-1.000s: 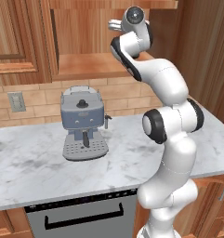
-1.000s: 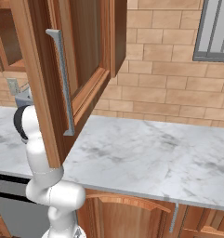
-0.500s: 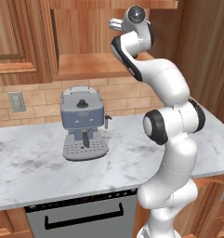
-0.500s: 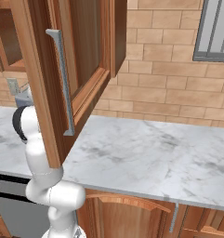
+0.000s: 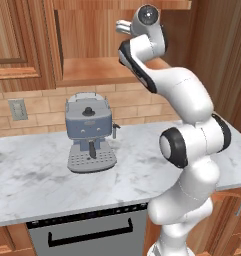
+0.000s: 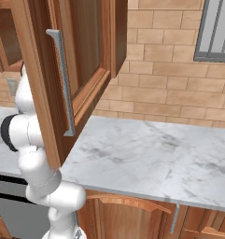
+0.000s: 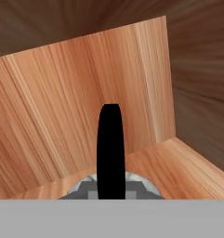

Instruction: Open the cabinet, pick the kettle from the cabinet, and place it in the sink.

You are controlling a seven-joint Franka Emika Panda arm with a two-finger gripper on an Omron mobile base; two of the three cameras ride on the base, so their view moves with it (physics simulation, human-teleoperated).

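I count one kettle (image 7: 142, 186), a pale silvery rounded shape low on the smooth wooden shelf inside the cabinet (image 5: 99, 70), at the back corner. My one gripper (image 7: 111, 153) has its two dark fingers pinched into a single narrow bar right over it, clamped on its top as far as I can tell. One raised-panel door (image 6: 88, 70) hangs open with one long silver bar handle (image 6: 62, 84). One blue-grey espresso machine (image 5: 88, 132) sits below on the veined marble counter (image 5: 32, 185)

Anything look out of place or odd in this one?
Nothing spilled or damaged. The cabinet door stands wide open over the counter, and the arm reaches inside. In the hand view, the fingers are shut over the kettle.
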